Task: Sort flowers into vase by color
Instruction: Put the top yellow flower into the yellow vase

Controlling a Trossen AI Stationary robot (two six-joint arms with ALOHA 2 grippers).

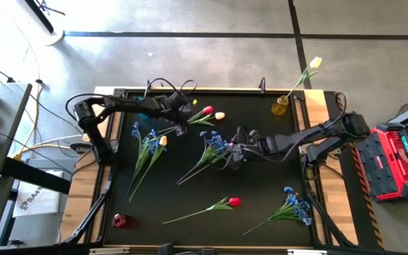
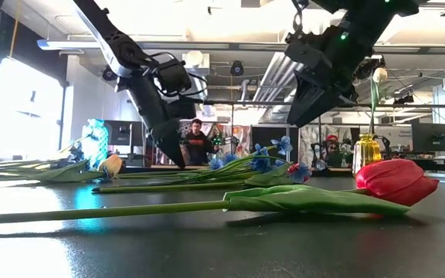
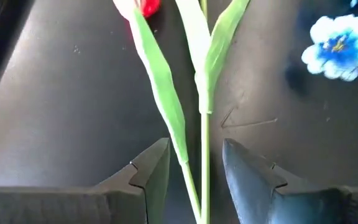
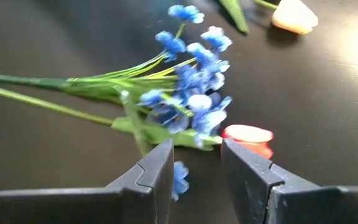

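Observation:
My left gripper [image 1: 181,122] [image 3: 194,152] is open in the far left part of the table. Its fingers stand on either side of the green stems [image 3: 202,155] of a red tulip [image 1: 207,111] and a cream tulip [image 1: 219,115], which lie flat side by side. My right gripper [image 1: 235,154] [image 4: 196,152] is open above the table's middle, over the blossom end of a blue spray [image 1: 214,143] [image 4: 194,102] with a red bud [image 4: 247,133] beside it. A yellow vase [image 1: 280,106] at the far edge holds one cream tulip [image 1: 315,62] upright.
Another blue spray [image 1: 146,138] with a cream tulip [image 1: 163,140] lies on the left. A red tulip [image 1: 232,202] [image 2: 396,181] and a third blue spray [image 1: 297,207] lie near the near edge. A small red vase [image 1: 121,221] stands at the near left corner.

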